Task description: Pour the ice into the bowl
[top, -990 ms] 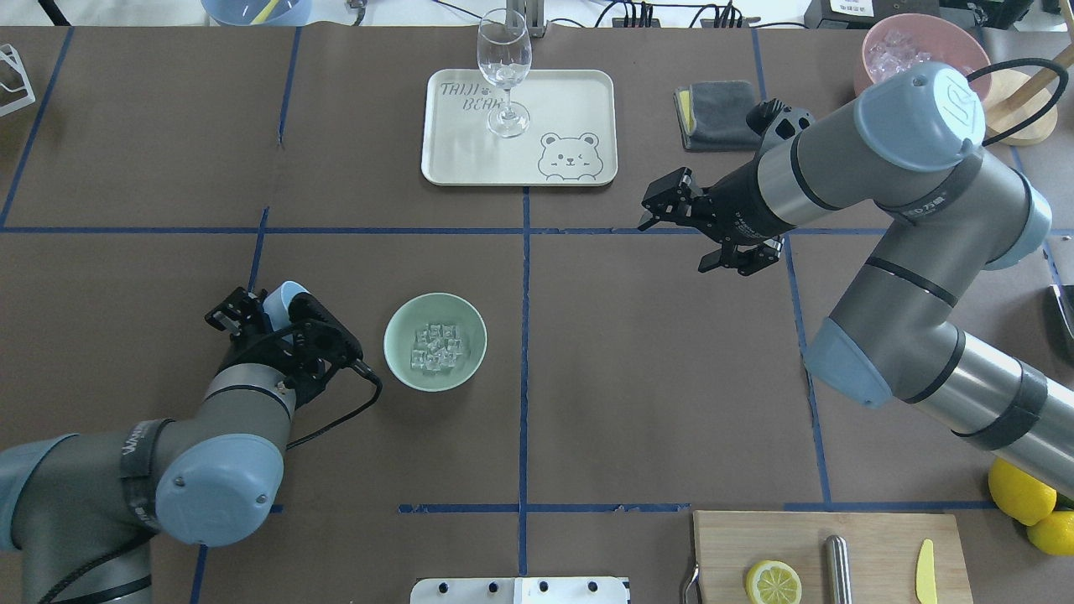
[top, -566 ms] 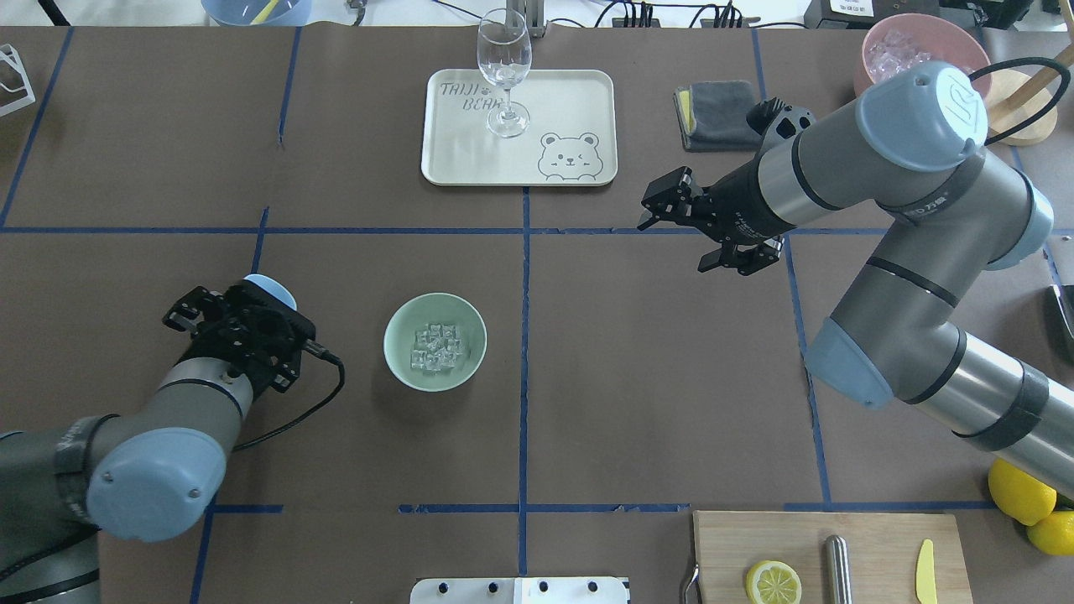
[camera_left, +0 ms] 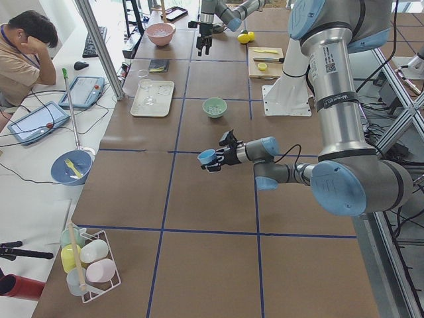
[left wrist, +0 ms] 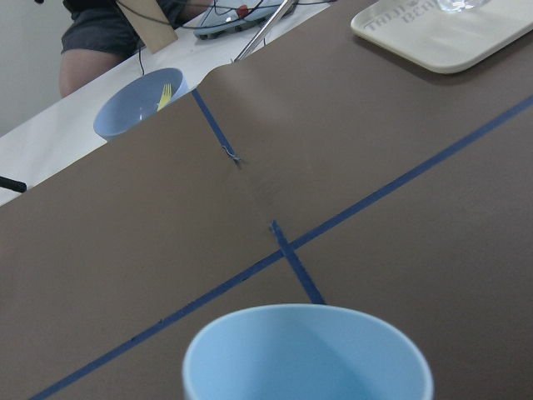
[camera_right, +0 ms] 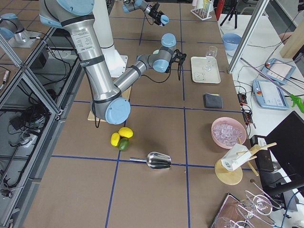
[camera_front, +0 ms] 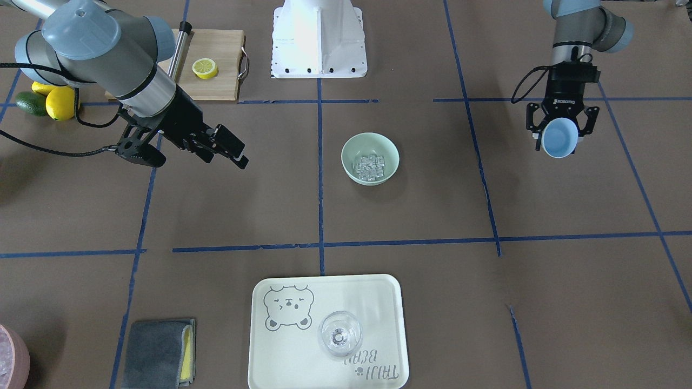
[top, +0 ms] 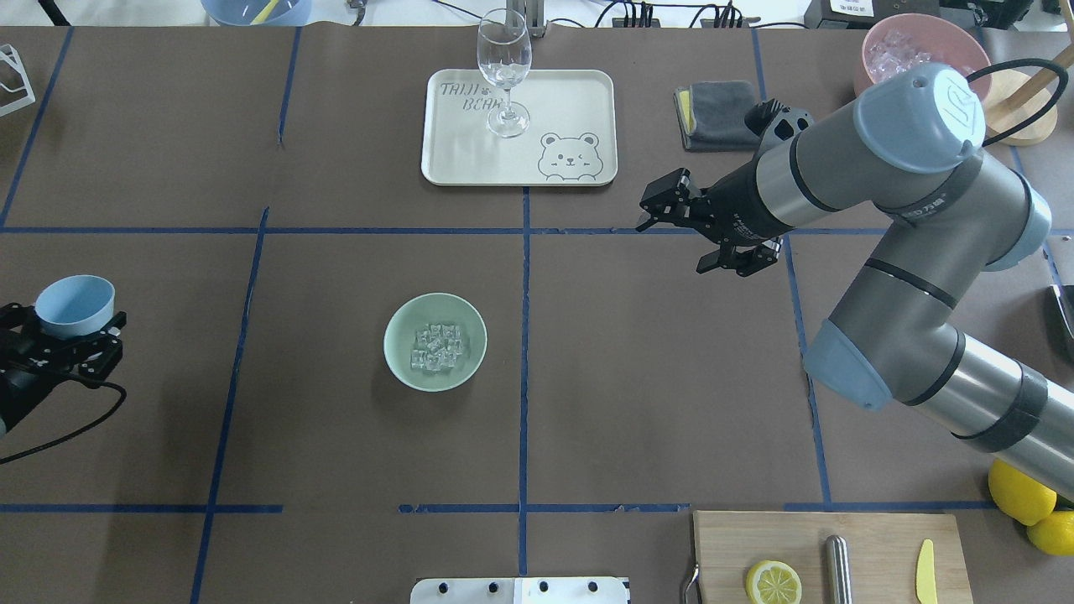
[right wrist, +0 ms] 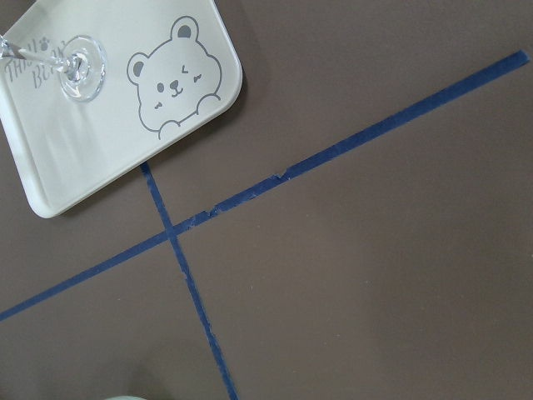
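The mint-green bowl (top: 394, 340) stands at the table's middle, left of the centre tape line, with a small heap of clear ice cubes (top: 436, 346) inside; both also show in the front view, the bowl (camera_front: 348, 148) and the ice (camera_front: 370, 165). My left gripper (top: 71, 325) is shut on a light blue cup (top: 74, 304), held tilted far left of the bowl. The cup (left wrist: 308, 358) looks empty in the left wrist view. My right gripper (top: 688, 239) is open and empty, hovering right of the centre line.
A cream bear tray (top: 570, 92) with a wine glass (top: 503, 71) sits at the back. A grey cloth (top: 717, 113) and a pink container (top: 914, 50) are back right. A cutting board with a lemon slice (top: 772, 581) and lemons (top: 1019, 491) are front right.
My left arm has carried the blue cup from right beside the bowl farther left over the table. The right arm has not moved.
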